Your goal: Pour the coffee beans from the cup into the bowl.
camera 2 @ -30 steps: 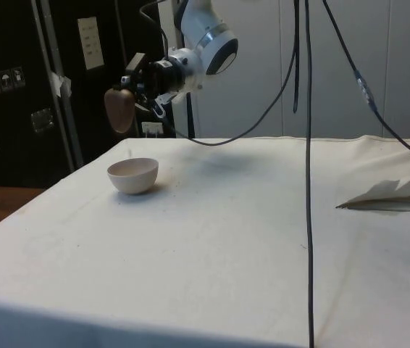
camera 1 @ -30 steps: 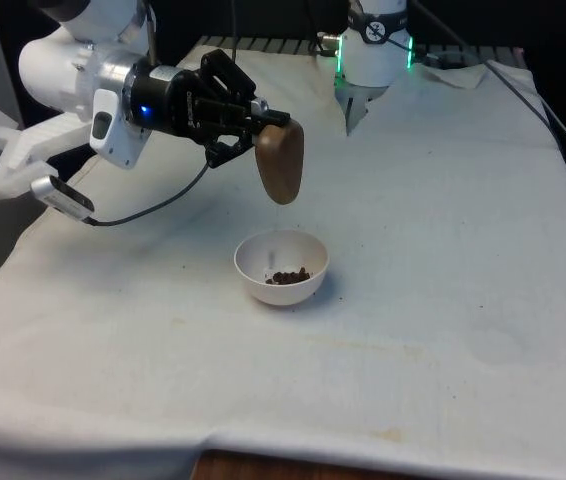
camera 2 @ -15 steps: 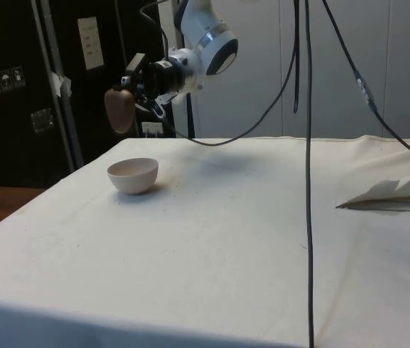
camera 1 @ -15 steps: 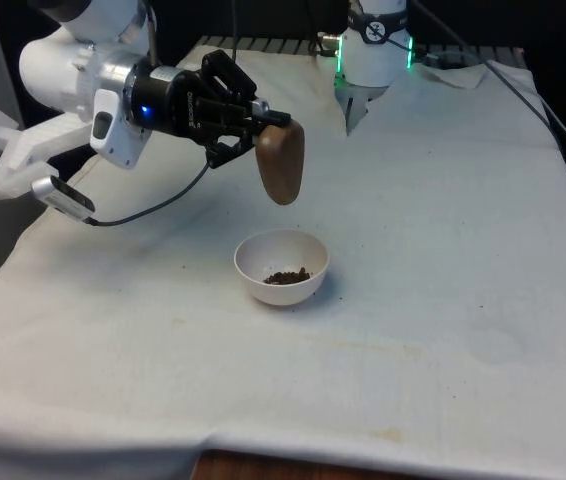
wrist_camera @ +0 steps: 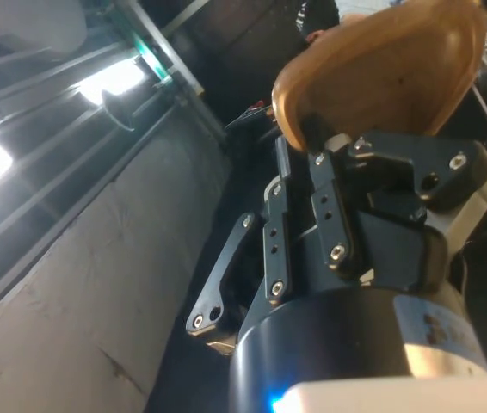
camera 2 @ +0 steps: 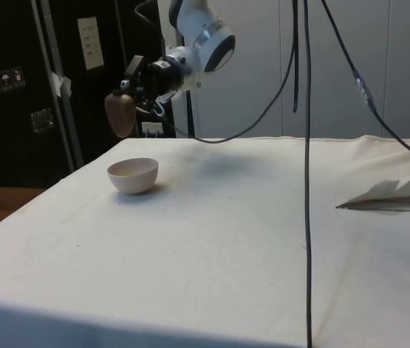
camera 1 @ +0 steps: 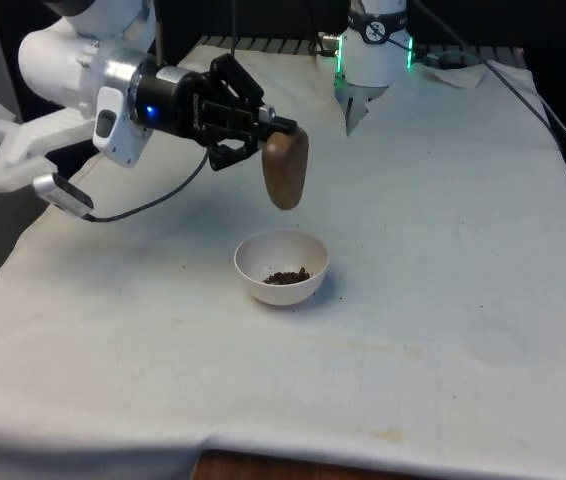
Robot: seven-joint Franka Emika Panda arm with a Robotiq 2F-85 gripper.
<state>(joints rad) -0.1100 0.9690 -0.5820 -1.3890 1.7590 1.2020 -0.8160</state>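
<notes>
Overhead, end effector (camera 1: 275,128) holds cup (camera 1: 286,168) above bowl (camera 1: 281,266).

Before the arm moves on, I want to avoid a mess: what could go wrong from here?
1. The cup hangs upturned in the gripper above the bowl, a little off its centre in the side view; late coffee beans could land on the cloth.
2. The fingers seem to pinch only the cup's rim, so it might slip and knock the bowl.
</notes>
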